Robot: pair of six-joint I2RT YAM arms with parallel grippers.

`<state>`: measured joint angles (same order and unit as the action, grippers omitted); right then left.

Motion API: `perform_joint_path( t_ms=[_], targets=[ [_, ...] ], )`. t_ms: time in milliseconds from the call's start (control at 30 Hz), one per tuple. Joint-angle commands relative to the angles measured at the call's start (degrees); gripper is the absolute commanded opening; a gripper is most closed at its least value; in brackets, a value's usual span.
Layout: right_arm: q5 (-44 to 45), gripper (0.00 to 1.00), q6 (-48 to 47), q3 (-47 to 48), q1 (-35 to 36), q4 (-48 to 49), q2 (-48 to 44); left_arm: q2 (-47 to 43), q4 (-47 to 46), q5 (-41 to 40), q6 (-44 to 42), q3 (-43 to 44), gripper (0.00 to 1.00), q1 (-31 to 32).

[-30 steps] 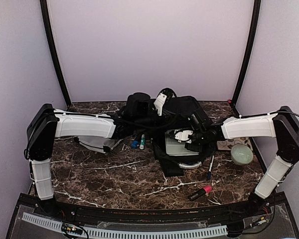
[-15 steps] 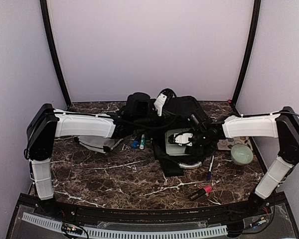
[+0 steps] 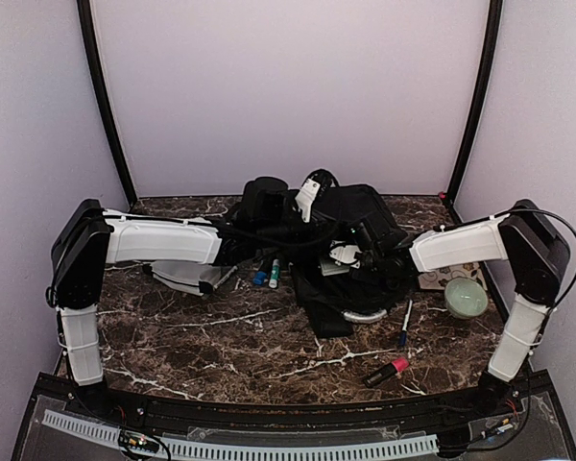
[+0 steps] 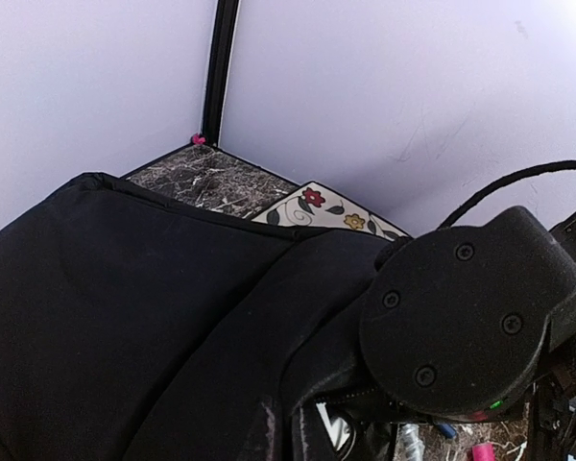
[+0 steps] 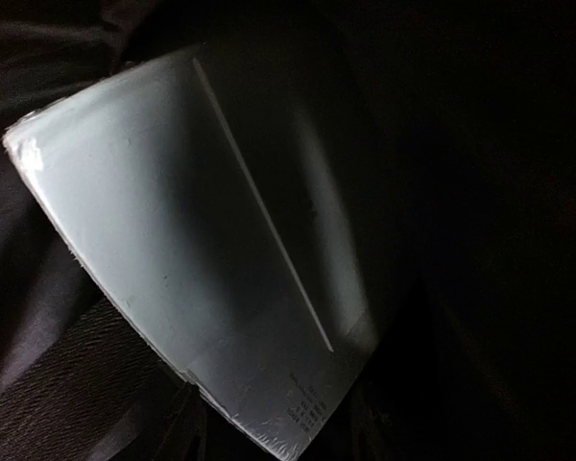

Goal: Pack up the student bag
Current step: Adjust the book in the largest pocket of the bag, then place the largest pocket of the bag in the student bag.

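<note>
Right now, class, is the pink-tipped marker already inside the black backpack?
No, the pink-tipped marker lies on the table, well clear of the black backpack.

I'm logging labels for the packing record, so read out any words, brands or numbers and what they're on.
No text is readable.
Pale flat item: a small block of dark print near its corner, too small and dim to read.
Floral card: flowers only, no words.

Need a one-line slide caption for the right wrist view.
Close-up of a pale flat item, half in shadow, lying tilted among the dark folds of the bag.
</note>
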<state>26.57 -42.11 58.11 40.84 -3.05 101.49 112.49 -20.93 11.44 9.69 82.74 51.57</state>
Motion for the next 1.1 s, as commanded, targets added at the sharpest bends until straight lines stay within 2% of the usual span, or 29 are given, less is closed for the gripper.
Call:
perform_joint_path(
  t_ms=[0,100,133,267,467,633,867,1000,1067],
  targets=[
    [4.1,0.52,3.6,3.1,-0.7,5.1,1.4,-5.2,-2.6,1.4,0.1,2.5,0.00,-0.3],
    [3.9,0.52,3.9,3.2,-0.4,0.5,-0.4,-5.2,-2.0,0.8,-0.5,2.3,0.00,-0.3],
    [-1.0,0.52,6.5,2.8,-0.4,-0.6,-1.3,-5.2,-2.0,0.5,-0.7,2.2,0.00,-0.3],
    [-10.0,0.53,8.7,2.3,-0.1,-9.1,-6.3,-5.1,-1.9,-0.2,-1.3,1.9,0.00,-0.3],
    [-31.7,0.55,6.0,-5.1,0.3,-18.3,-18.4,-4.3,-1.4,1.3,-1.2,1.4,0.00,-0.8],
    [-38.7,0.55,8.7,-3.7,0.3,-28.6,-23.3,-4.0,0.3,1.8,-1.5,1.0,0.00,-1.1],
    [-47.6,0.56,10.2,-3.4,-1.2,-33.2,-30.0,-2.7,4.6,2.1,-1.7,1.0,0.00,-1.2],
    [-54.6,0.57,12.0,-6.6,-4.5,-29.7,-34.6,-1.8,8.2,2.6,-1.6,1.4,0.00,-1.2],
    [-55.0,0.58,12.4,-8.1,-5.8,-27.8,-36.7,-1.4,9.8,2.3,-1.4,1.3,0.00,-1.2]
  ],
)
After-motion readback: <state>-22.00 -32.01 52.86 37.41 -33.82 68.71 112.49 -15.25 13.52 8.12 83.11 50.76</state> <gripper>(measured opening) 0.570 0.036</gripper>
